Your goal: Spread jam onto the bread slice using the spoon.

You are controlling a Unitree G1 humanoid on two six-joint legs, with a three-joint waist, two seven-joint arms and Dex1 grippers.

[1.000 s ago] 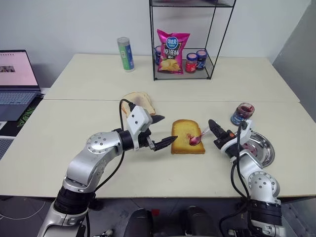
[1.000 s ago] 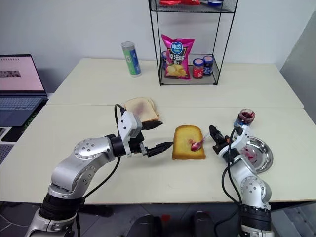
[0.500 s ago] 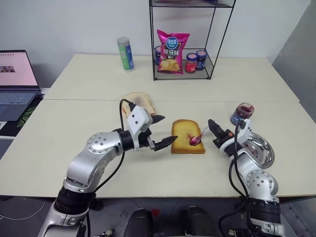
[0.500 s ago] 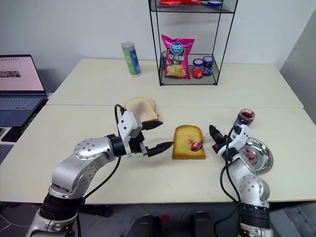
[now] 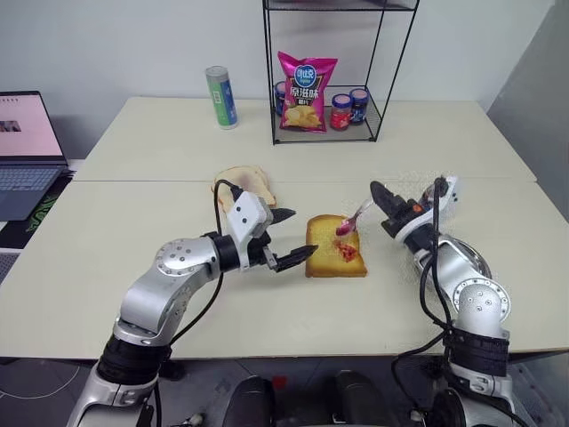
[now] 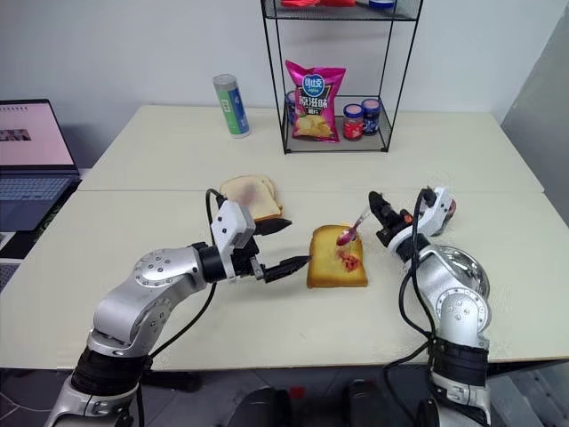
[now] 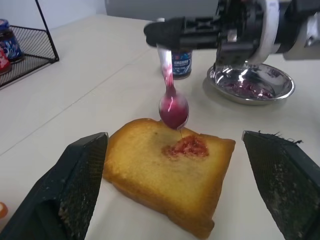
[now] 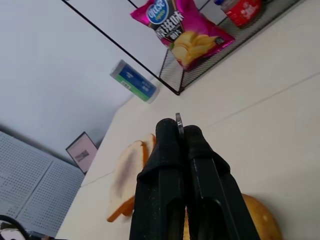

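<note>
Honestly, spreading was the step in hand here: the right hand (image 6: 384,219) had its fingers pressed tight on the spoon (image 6: 353,229), bowl hanging just above the bread slice (image 6: 337,257) near the middle of the table's front half. The jam (image 7: 187,147) sat as one blob near the slice's middle. I'd have lowered the bowl flat and dragged it across the bare face. The left hand (image 5: 292,238) (fingers spread wide) waited beside the slice, maybe there to steady it.
</note>
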